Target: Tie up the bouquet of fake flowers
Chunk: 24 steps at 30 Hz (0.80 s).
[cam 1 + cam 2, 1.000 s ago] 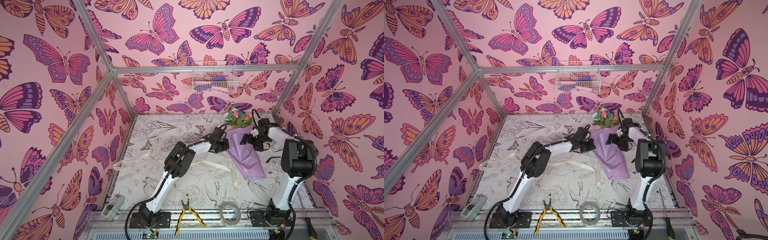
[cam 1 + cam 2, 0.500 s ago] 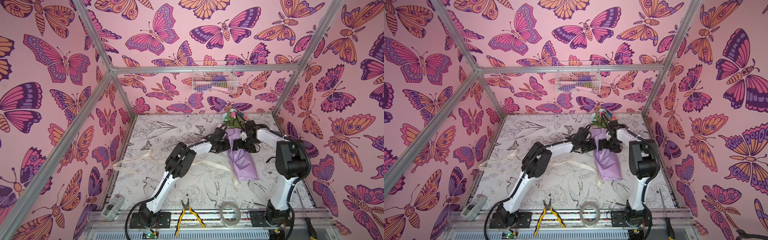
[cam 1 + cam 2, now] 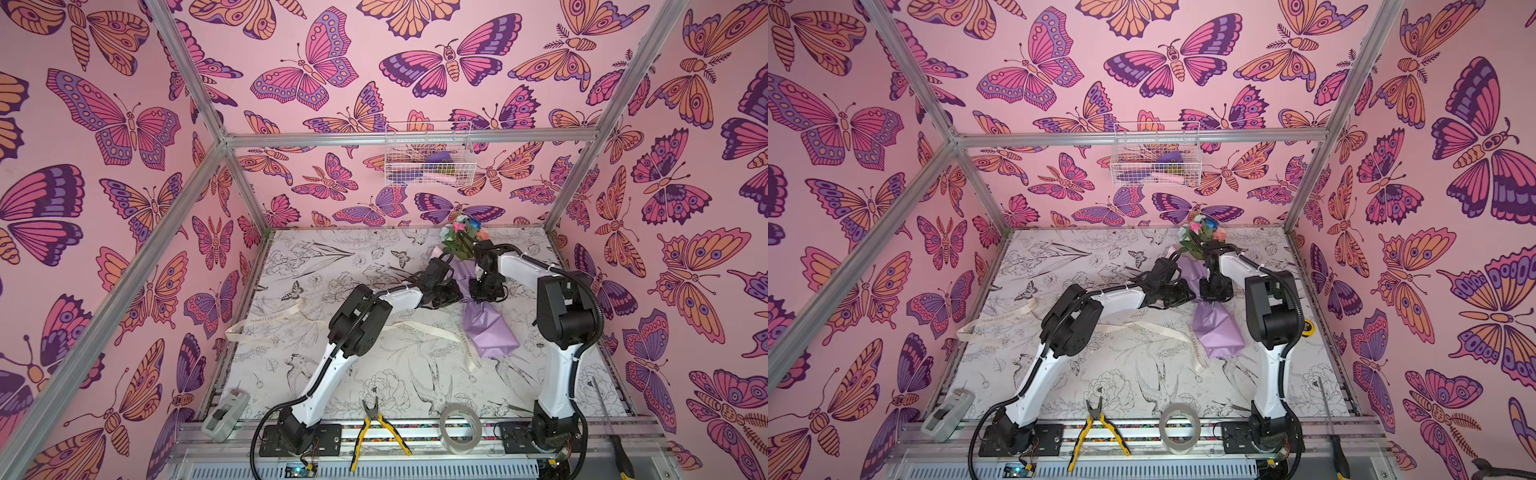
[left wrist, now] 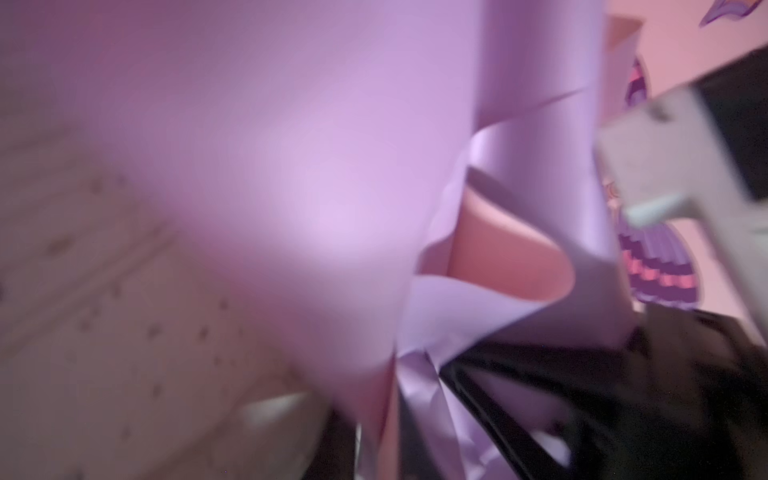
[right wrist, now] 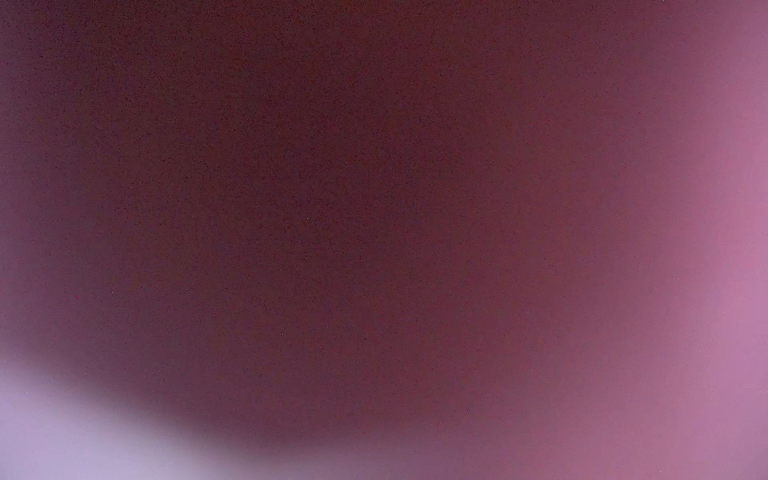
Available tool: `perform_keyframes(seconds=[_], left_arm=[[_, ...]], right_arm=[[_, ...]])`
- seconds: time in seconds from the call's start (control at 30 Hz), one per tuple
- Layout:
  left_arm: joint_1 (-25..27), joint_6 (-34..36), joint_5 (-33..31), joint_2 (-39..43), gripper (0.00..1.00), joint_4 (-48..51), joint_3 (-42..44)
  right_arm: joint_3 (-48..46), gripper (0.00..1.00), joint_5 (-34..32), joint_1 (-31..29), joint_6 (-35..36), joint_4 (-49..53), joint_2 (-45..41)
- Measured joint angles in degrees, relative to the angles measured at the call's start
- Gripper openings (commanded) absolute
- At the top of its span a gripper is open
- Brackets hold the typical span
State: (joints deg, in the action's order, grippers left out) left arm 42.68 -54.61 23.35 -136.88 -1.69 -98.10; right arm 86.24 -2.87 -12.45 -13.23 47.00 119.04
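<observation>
Bouquet (image 3: 490, 328) sits between left gripper (image 3: 455, 293) and right gripper (image 3: 478, 291) — ribbon (image 3: 266, 321) alongside.

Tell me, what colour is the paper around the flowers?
The paper is lilac outside and pink inside, clearest in the left wrist view.

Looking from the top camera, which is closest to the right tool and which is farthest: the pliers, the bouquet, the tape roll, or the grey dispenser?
In a top view, from the right tool:
1. The bouquet, right at the tool, towards the back.
2. The tape roll, at the front edge, right of the middle.
3. The pliers, at the front edge, near the middle.
4. The dispenser, at the front left corner.
</observation>
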Motion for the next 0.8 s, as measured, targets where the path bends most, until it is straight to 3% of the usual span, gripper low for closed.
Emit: perform_keyframes(seconds=[0.07,0.27,0.47,0.6,0.8], left_arm=[[-0.6,-0.2,0.0,3.3,0.42,-0.2,4.4],[-4.5,1.1,-2.0,16.2,0.61,0.0,18.3],[-8.3,3.3,-7.2,32.6,0.79,-1.5,32.6],[-11.0,4.1,-10.3,41.4,1.0,-1.6,41.3],[-17.6,4.3,-15.4,53.0,1.0,0.1,51.5]], right_arm=[[0.0,0.0,-0.8,0.0,0.2,0.0,-0.1],[-2.1,0.0,-2.6,0.3,0.9,-0.5,-2.9],[-7.1,0.0,0.3,0.6,-0.2,-1.1,-13.6],[-9.0,0.0,4.3,0.7,-2.1,-1.6,-21.7],[-12.9,0.0,10.4,-0.5,-7.2,-3.9,-31.1]])
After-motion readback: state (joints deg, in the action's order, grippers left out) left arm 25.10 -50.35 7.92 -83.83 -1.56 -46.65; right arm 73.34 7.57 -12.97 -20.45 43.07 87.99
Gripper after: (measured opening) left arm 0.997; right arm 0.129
